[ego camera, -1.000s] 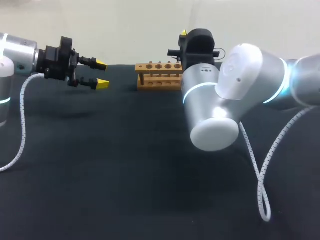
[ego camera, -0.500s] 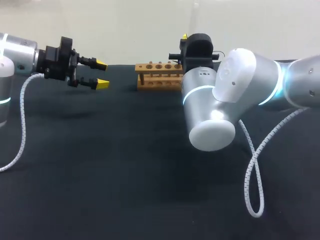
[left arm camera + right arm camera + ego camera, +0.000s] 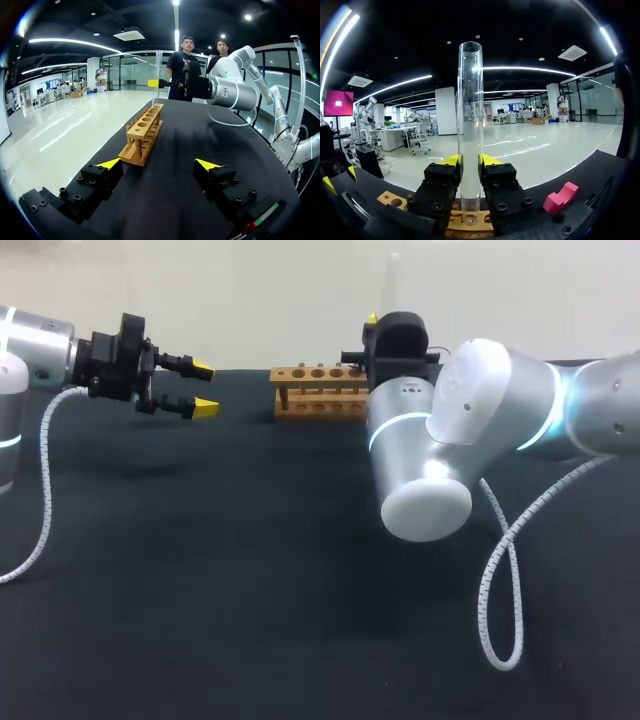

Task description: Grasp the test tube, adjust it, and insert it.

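Black worktop (image 3: 250,590) holds a wooden rack (image 3: 318,392) at the back. Right jaws grip the tube (image 3: 470,125) upright above it. Left jaws hang wide, empty.

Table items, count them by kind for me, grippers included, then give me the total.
test tube: 1
wooden rack: 1
pink block: 1
grippers: 2, the left gripper and the right gripper
Total: 5

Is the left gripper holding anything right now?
No, the left gripper stands open, with only bare table showing between its yellow tips.
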Controlling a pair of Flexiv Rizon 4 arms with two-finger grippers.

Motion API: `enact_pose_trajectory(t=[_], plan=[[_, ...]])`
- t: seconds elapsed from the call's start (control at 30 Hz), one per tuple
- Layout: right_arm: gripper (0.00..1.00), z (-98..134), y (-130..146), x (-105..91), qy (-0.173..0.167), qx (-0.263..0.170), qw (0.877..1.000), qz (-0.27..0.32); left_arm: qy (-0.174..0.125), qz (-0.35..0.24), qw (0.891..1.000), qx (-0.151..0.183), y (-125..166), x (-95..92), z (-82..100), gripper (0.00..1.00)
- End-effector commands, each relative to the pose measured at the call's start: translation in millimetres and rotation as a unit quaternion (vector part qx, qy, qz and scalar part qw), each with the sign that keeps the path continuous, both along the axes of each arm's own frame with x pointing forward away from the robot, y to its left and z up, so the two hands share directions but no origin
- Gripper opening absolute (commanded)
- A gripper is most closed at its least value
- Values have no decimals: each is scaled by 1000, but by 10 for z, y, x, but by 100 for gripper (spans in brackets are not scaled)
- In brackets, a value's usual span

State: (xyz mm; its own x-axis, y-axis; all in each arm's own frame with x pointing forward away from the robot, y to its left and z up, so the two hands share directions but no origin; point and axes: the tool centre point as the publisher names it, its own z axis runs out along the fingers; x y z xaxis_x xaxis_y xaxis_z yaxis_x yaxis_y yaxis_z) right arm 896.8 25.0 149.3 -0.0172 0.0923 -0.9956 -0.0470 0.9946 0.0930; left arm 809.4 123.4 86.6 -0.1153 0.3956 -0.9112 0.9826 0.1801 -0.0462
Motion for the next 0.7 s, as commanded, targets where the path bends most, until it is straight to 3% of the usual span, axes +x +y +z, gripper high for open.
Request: enact_pose_trajectory(t=[0.03, 0.7], plan=[[0, -55, -26, 25, -5, 2, 999, 50, -1, 0, 1000, -1, 3, -4, -7, 100], [0, -327, 21, 70, 14, 0, 998, 57, -1, 0, 1000, -1, 3, -4, -7, 100]])
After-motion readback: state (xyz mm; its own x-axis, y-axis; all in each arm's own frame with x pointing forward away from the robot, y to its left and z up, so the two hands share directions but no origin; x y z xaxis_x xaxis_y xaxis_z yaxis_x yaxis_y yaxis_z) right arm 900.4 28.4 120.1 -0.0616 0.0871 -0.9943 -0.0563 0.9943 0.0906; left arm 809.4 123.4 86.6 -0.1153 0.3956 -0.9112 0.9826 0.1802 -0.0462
